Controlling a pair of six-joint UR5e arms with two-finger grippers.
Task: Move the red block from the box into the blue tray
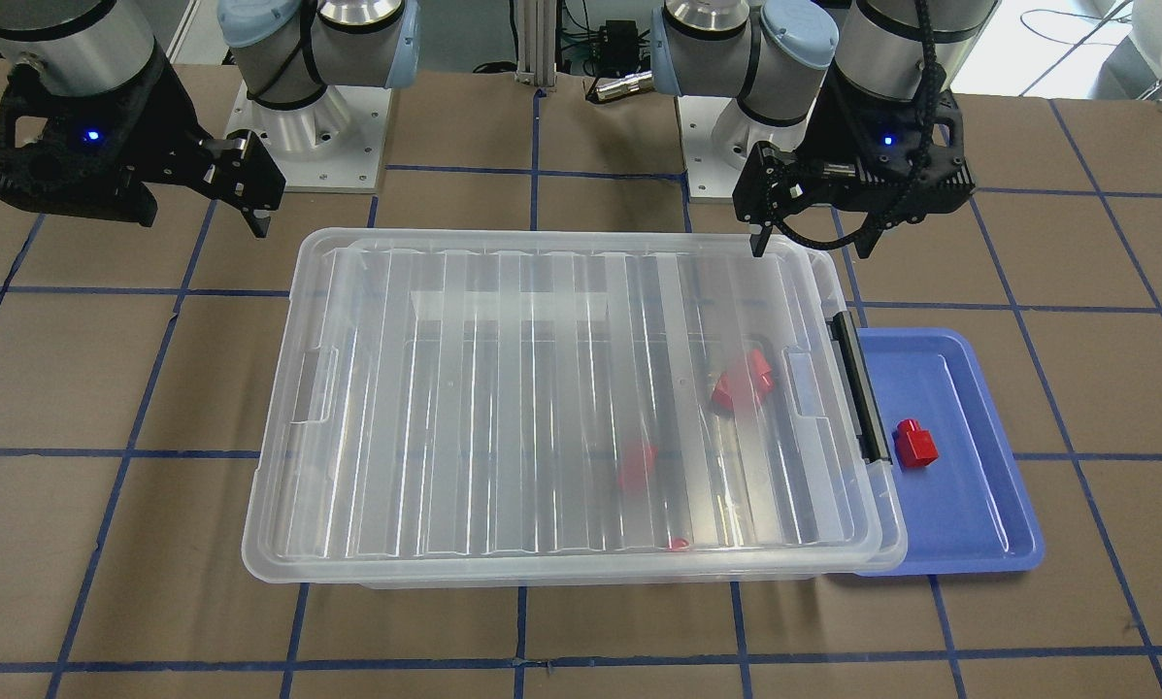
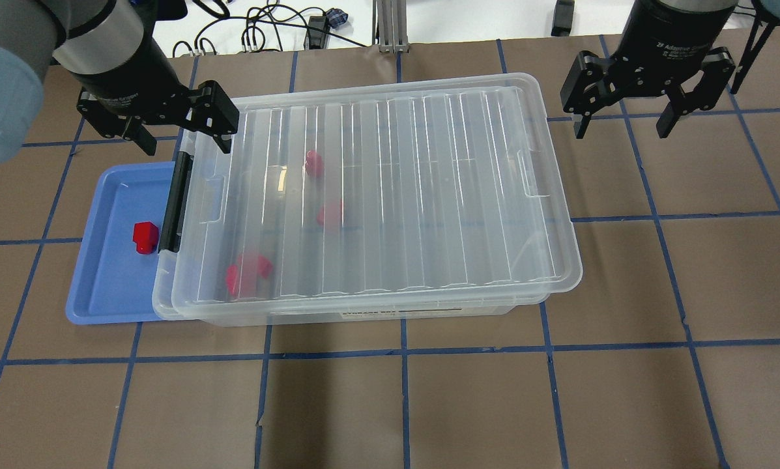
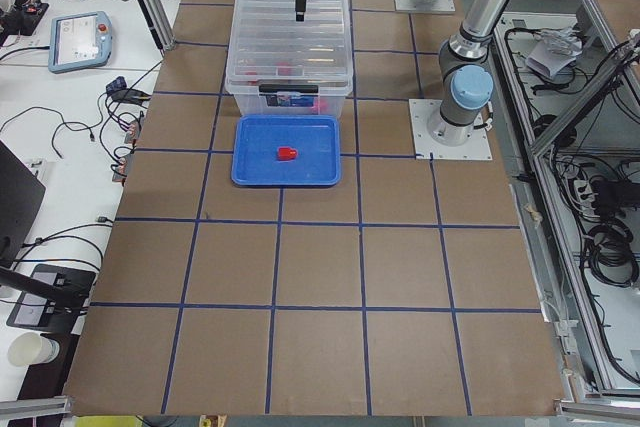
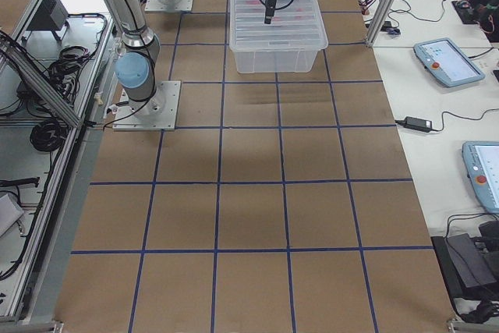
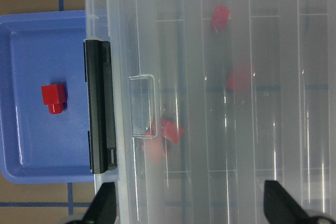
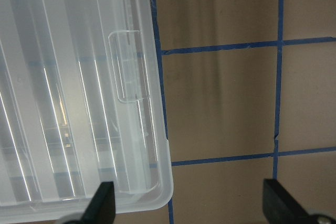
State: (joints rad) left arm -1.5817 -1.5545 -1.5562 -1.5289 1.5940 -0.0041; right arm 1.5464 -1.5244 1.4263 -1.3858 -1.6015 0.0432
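Note:
One red block (image 2: 145, 236) lies in the blue tray (image 2: 106, 286), stud toward the tray's back; it also shows in the front view (image 1: 915, 444) and the left wrist view (image 5: 53, 97). The clear box (image 2: 396, 195) stands beside the tray with its ribbed lid on and the black latch bar (image 2: 176, 202) at the tray end. Four more red blocks (image 2: 313, 163) (image 2: 331, 213) (image 2: 246, 272) show blurred through the lid. My left gripper (image 2: 187, 142) hovers open and empty above the box's latch end. My right gripper (image 2: 621, 130) hovers open and empty off the box's far end.
The brown table (image 2: 429, 404) carries a grid of blue tape lines. The lid sits slightly askew on the box. In the side views, tablets and cables lie on benches beyond the table's edge (image 3: 75, 42).

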